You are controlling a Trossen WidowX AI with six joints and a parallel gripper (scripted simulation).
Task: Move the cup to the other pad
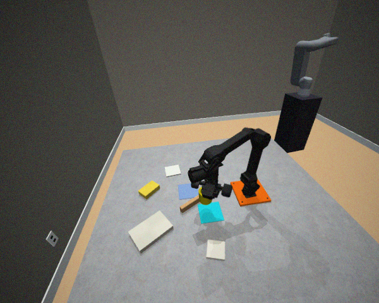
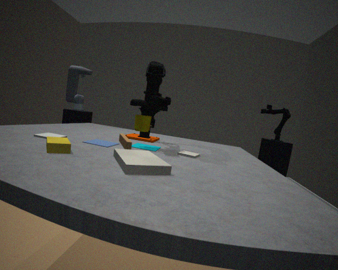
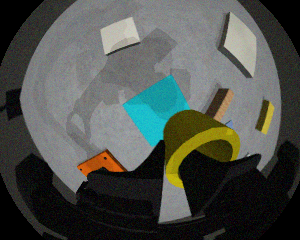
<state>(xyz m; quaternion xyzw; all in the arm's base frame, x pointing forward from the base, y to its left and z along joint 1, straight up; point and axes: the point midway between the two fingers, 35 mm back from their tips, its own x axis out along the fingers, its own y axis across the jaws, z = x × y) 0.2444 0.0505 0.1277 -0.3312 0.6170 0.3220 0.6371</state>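
Observation:
The yellow cup (image 1: 203,197) (image 2: 142,123) (image 3: 190,129) hangs upright in the air, clear of the table. My gripper (image 1: 210,194) (image 3: 168,143) is shut on its wall, with one finger inside the cup and one outside. The marbles do not show; the inside is dark and partly hidden by the finger. The cyan pad (image 1: 212,215) (image 2: 147,147) (image 3: 145,107) lies below and close beside the cup, with nothing on it. The blue pad (image 1: 184,192) (image 2: 101,142) (image 3: 229,124) lies farther off, beyond the wooden bar.
The wooden bar (image 1: 188,206) (image 2: 125,142) (image 3: 221,104) lies between the pads. A large white block (image 1: 151,230) (image 2: 144,160), a yellow block (image 1: 148,188) (image 2: 58,145) and two white tiles (image 1: 172,170) (image 1: 215,252) lie around. The orange base plate (image 1: 237,194) is under the arm.

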